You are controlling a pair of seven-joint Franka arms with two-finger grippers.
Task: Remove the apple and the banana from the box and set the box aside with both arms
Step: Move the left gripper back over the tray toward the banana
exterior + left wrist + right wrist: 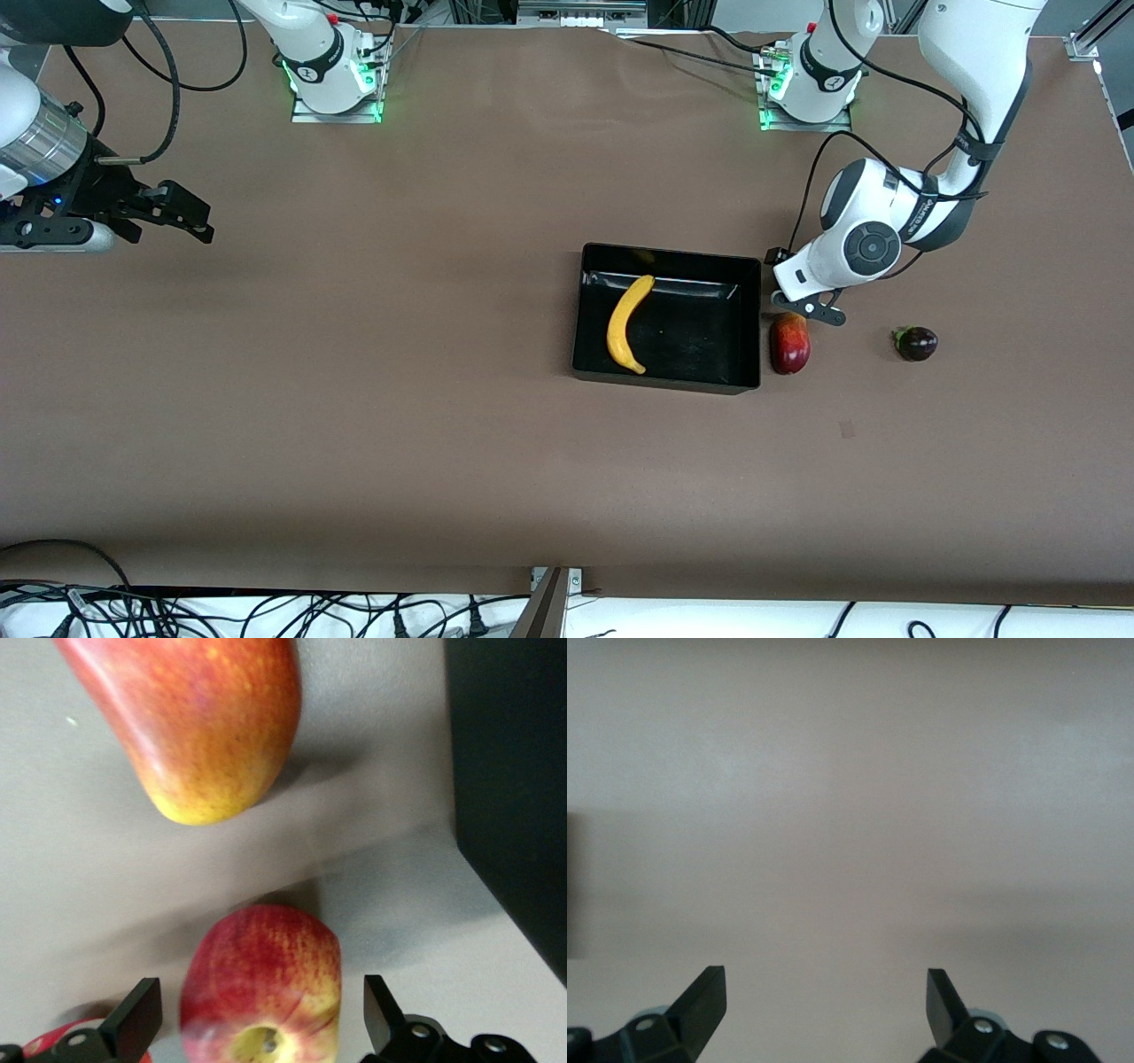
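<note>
The black box [666,381] lies mid-table with the yellow banana [625,324] inside it. Beside the box, toward the left arm's end, lies the red-yellow mango [789,346]. My left gripper [808,307] hangs low over a red-yellow apple. In the left wrist view the left gripper [259,992] is open around the red-yellow apple [261,979], with a gap on each side of it. The mango [199,722] and the box's wall [514,771] lie close by. My right gripper [182,215] waits open at the right arm's end; between its fingers [824,979] only bare table shows.
A small dark purple fruit [916,343] sits past the mango, toward the left arm's end. A sliver of another red fruit [49,1041] shows at the left gripper's finger. Brown table [399,399] stretches wide on the box's right-arm end.
</note>
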